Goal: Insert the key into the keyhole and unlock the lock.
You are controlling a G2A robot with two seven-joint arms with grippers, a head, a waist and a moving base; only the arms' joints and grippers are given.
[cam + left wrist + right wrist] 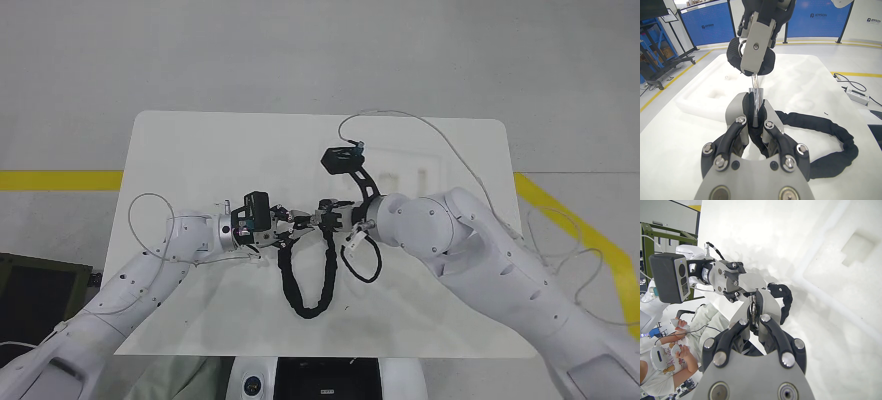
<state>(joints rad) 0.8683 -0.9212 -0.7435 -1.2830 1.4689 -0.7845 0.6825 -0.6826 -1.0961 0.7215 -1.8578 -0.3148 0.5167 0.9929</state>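
The white left arm [150,270] and white right arm [500,270] stretch inward from opposite sides, wrists roughly level. The left end effector [754,98], grey metal with black-padded fingers, is clamped narrow. The matching right end effector [755,296] faces it tip to tip, fingers likewise pinched tight.

Glossy metal lock [757,100], matt black cloth sleeve [829,130]

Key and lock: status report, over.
Left gripper shut on chrome lock cylinder. Right gripper shut on silver key, blade tip at the keyhole, depth unclear. Black fabric-sleeved cable hangs aside onto white table, clear of the key.
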